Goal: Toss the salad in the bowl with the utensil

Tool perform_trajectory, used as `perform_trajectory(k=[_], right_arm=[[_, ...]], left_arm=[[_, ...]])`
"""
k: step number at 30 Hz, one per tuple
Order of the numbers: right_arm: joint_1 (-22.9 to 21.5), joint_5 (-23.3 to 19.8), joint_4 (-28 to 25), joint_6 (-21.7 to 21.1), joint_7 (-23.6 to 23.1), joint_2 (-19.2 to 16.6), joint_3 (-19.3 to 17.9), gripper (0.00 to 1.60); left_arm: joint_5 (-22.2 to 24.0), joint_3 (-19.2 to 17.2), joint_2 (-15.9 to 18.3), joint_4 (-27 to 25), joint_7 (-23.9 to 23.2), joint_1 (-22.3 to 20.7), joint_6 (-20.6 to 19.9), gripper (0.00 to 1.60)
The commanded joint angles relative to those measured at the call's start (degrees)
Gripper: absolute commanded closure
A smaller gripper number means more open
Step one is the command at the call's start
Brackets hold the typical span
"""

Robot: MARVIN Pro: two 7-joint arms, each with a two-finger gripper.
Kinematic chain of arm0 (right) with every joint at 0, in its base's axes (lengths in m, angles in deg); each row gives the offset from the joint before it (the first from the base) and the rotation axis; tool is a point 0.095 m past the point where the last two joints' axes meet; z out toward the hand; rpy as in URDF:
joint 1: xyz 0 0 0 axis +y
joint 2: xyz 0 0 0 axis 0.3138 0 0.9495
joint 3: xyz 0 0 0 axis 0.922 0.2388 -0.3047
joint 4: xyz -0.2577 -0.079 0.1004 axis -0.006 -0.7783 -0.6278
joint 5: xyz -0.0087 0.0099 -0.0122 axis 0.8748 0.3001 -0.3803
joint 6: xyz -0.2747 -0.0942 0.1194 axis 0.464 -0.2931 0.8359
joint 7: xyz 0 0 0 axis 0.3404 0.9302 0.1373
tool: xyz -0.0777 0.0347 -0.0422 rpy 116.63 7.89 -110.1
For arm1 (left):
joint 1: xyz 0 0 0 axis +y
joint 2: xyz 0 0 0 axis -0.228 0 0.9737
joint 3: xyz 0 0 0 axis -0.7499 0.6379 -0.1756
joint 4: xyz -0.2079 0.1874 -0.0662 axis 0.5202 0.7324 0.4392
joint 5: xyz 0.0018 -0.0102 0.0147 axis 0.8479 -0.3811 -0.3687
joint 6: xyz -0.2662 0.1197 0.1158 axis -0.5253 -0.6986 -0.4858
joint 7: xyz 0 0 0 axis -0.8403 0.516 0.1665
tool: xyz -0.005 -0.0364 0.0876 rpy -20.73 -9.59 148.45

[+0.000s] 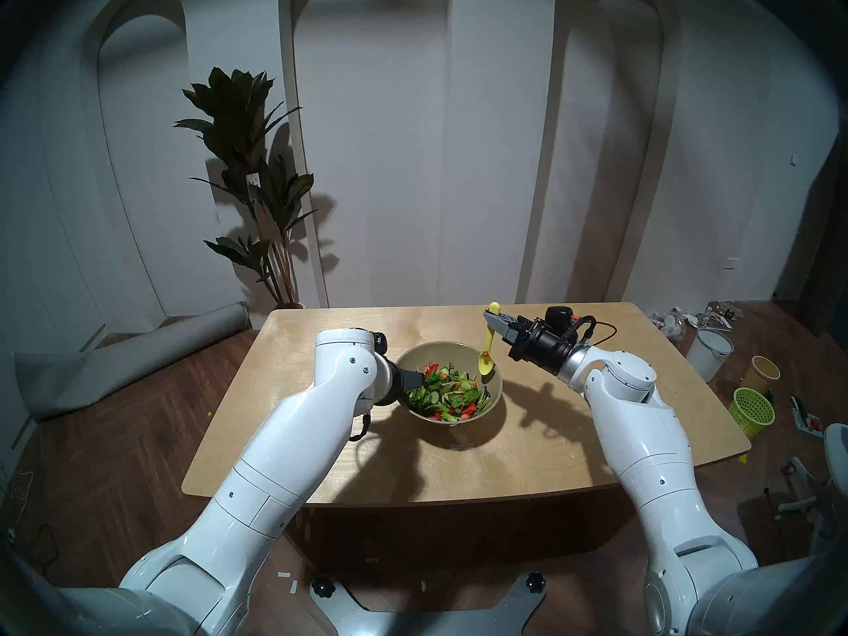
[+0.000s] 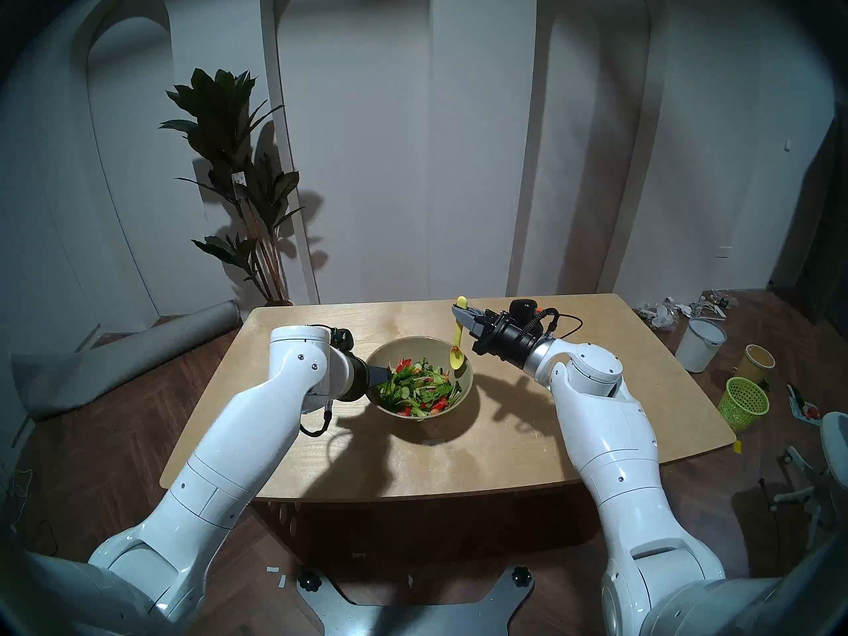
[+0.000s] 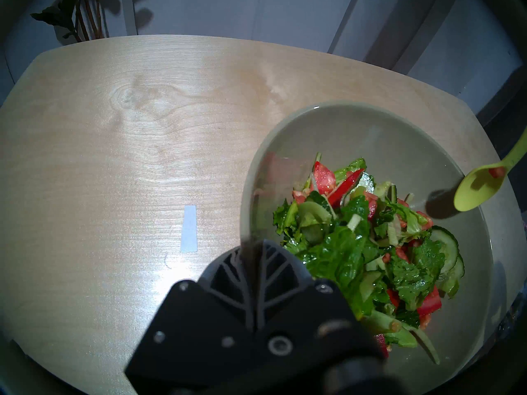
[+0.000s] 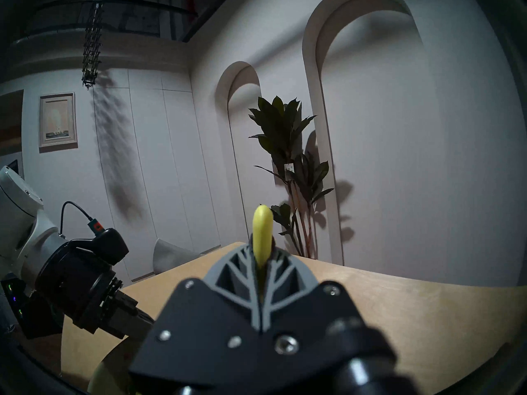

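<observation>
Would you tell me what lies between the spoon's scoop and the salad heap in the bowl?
Only bare inner bowl wall carrying the spoon's shadow separates it from the salad, as the left wrist view shows.

**White arms, black wrists, ribbed grey fingers**

Both arms wear smooth, glossy white shells, split by thin seam lines and dotted with small round screws. The right arm [image 1: 642,442] shows a silver collar before a black cylindrical wrist section, topped by a black camera housing with an orange plug and a thin black cable looping off it. The left arm [image 1: 284,437] ends in the same black wrist, with a black cable curling beneath. Each gripper has a black plate with bright screws and grey fingers [image 4: 242,274] cut through with branching ribs.
</observation>
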Motion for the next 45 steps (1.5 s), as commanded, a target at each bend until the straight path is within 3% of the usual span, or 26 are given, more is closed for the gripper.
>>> perform_trajectory(k=[1,9,21,33,45], right_arm=[[2.0,1.5,-3.4,-2.6,3.4,1.4,1.3,1.60],[3.8,1.2,-4.1,-5.2,4.8,3.1,2.1,1.60],[6.6,-4.0,-5.6,-11.8,7.4,7.9,0.9,1.60],[10.4,-8.4,-10.4,-12.7,14.3,13.8,-3.1,1.60],[10.0,-10.4,-13.8,-13.2,18.7,15.4,-6.0,1.60]], left_arm=[[0.3,-0.2,-0.2,-0.2,1.6,-0.2,0.1,1.60],[0.3,-0.2,-0.2,-0.2,1.7,-0.2,0.1,1.60],[0.2,-0.2,-0.1,-0.2,1.4,-0.2,0.1,1.60],[0.1,-0.1,0.0,-0.2,1.2,-0.2,0.1,1.60],[0.1,-0.2,-0.1,-0.2,1.3,-0.2,0.1,1.60]])
